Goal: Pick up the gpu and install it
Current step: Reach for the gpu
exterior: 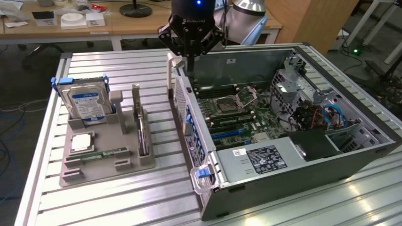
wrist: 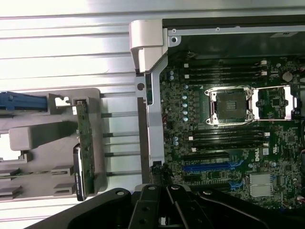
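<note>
The gpu [exterior: 142,128] is a thin dark card with a metal bracket, standing on its edge in a slot of the grey holder [exterior: 103,165] on the table. In the wrist view the gpu [wrist: 86,143] appears edge-on beside the open computer case [exterior: 351,155]. My black gripper [exterior: 189,66] hangs shut and holds nothing, above the case's rear wall and well off to the exterior view's right of the card. Its gripper [wrist: 164,196] fingers meet over the motherboard's edge near the memory slots.
A silver hard drive [exterior: 86,106] with a blue label stands in the same holder, with a green memory stick [exterior: 100,154] and a small square chip [exterior: 82,141] lying in front. The motherboard [exterior: 236,110] lies exposed inside the case. Desks stand behind the slatted metal table [exterior: 125,197].
</note>
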You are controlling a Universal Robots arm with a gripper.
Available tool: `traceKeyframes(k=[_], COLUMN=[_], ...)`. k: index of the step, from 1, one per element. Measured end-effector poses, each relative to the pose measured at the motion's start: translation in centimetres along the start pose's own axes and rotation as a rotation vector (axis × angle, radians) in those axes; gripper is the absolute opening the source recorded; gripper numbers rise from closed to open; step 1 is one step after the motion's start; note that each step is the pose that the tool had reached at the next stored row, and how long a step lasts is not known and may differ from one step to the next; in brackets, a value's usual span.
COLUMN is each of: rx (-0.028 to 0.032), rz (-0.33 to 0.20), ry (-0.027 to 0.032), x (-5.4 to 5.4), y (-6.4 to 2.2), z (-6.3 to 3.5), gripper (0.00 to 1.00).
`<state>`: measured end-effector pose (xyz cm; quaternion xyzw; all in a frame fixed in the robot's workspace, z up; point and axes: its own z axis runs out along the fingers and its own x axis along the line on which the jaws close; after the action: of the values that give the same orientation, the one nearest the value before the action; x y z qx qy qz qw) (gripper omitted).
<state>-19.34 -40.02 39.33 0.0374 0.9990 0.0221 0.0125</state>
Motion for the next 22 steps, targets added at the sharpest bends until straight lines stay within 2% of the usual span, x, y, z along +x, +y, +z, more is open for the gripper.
traceKeyframes(k=[22], rx=[0.0], rz=[0.0], ry=[0.0], x=[1.2], y=[-0.14], z=[-0.04], gripper=[0.1])
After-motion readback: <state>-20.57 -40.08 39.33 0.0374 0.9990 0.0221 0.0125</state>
